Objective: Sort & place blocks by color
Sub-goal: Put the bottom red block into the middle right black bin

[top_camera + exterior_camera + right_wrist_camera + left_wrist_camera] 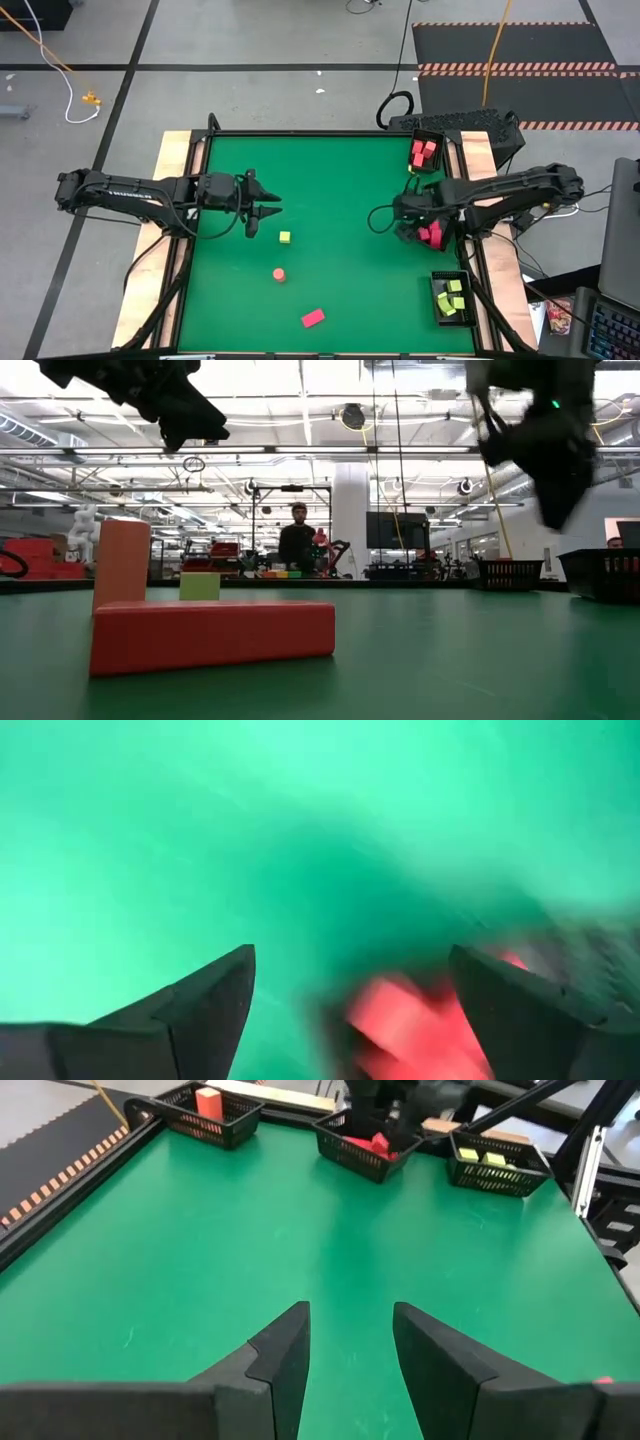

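Three blocks lie loose on the green table: a yellow-green cube [285, 237] [200, 585], a small round pink-red piece [279, 274] [122, 565] and a pink-red brick [313, 318] [215, 635]. My left gripper [262, 212] [350, 1350] hovers open above the mat, just left and far of the cube, touching nothing. My right gripper [412, 222] [350, 990] is open over the middle black tray [437, 243], with pink-red blocks [420, 1020] blurred below its fingers. In the low view both grippers [185, 415] [555, 470] hang well above the mat.
Three black trays line the table's right edge: a far one [425, 152] [210, 1115] with pink-red blocks, the middle one [365, 1150], and a near one [452, 298] [495, 1165] with yellow-green blocks. A person [297, 540] stands in the room beyond the table.
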